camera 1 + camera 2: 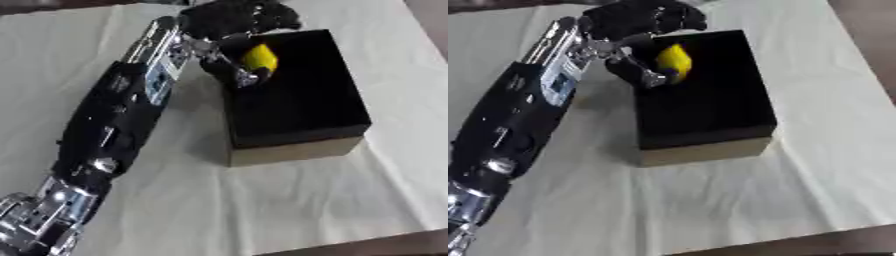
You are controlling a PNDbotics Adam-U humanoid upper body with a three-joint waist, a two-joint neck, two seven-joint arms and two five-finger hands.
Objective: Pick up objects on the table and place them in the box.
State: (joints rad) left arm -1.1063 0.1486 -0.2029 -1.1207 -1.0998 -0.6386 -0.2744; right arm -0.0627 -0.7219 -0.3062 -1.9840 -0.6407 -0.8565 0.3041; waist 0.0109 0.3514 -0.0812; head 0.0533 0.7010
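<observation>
The left hand (pixel 234 30) is letting go of a small yellow rounded object (pixel 260 58) above the black-lined open cardboard box (pixel 297 100) on the cloth-covered worktop (pixel 262 210).

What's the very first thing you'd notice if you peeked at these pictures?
The bright yellow object jumps out first, being let go by the left hand over the far left corner of the black box. Next comes the long black and silver arm, stretching from the lower left corner up to the box. Everything rests on a pale cloth-covered table.
</observation>
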